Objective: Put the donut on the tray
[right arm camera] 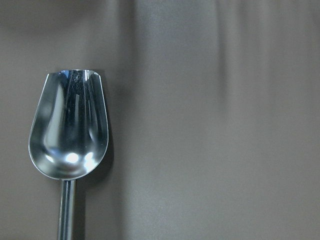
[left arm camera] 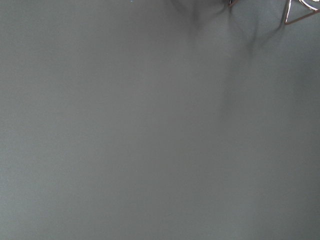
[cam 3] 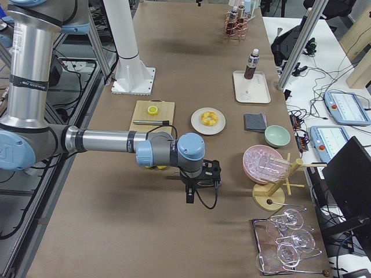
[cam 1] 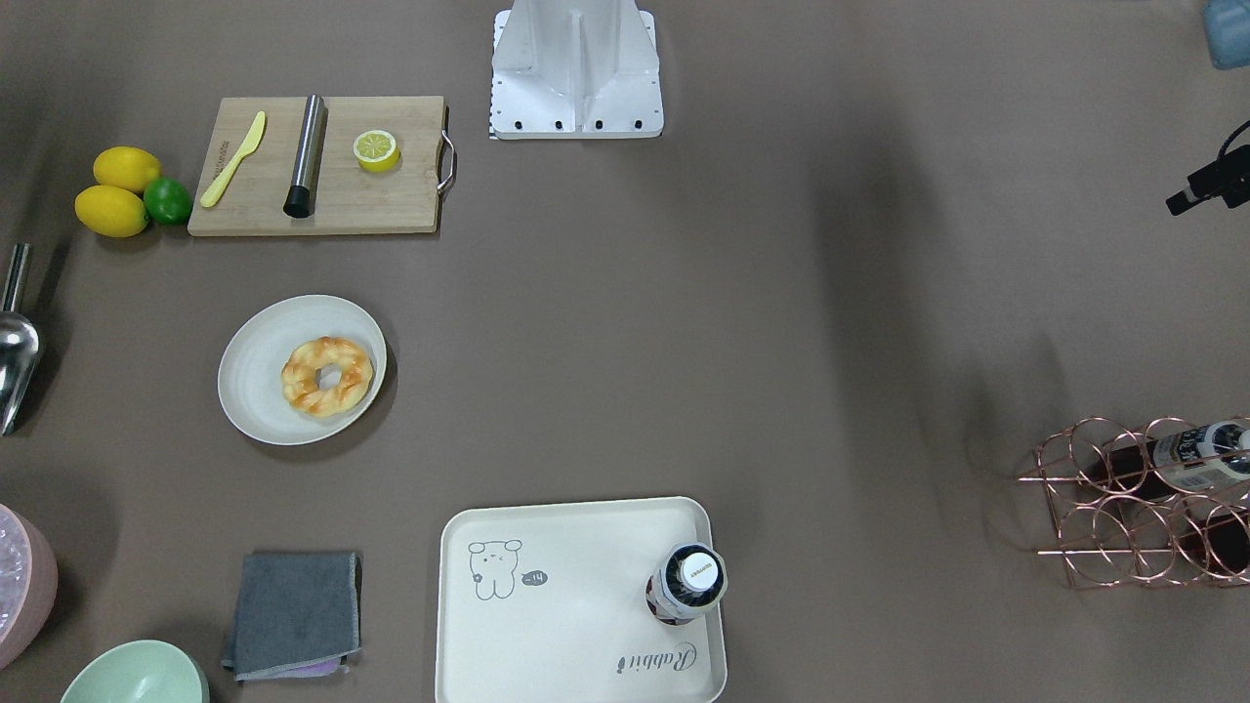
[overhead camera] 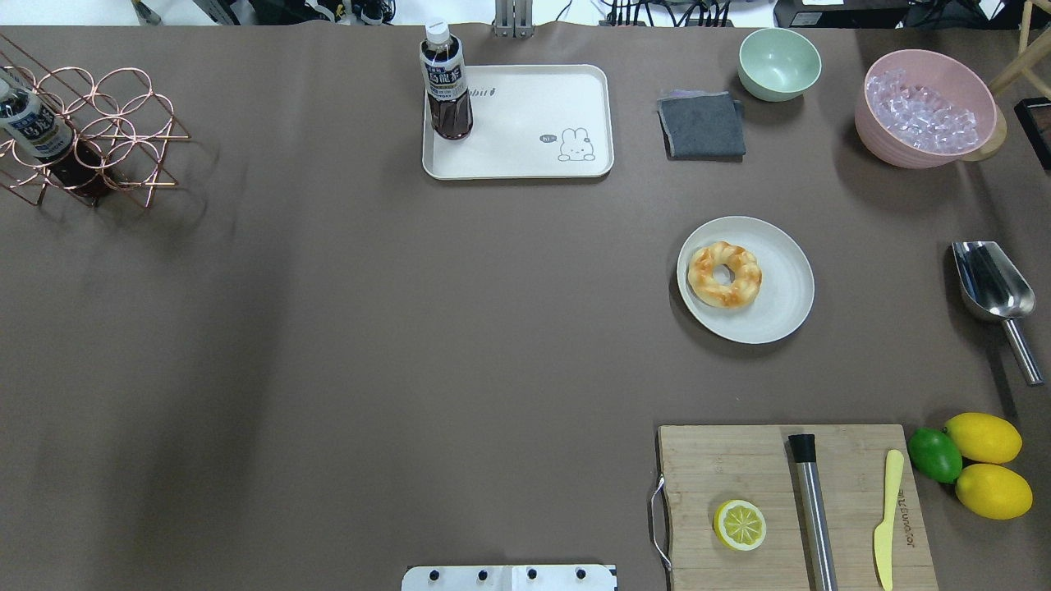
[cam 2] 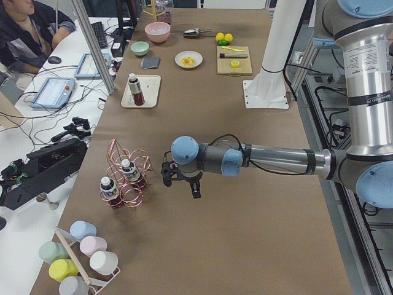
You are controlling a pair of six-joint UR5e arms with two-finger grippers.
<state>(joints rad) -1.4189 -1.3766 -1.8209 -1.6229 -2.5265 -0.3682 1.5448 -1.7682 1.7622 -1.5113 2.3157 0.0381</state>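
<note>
fingers first: they are wide apart on either side, the left gripper and right gripper both fully open. both hang above the table. the donut lies on the plate, well apart from the tray, where a bottle stands.
</note>
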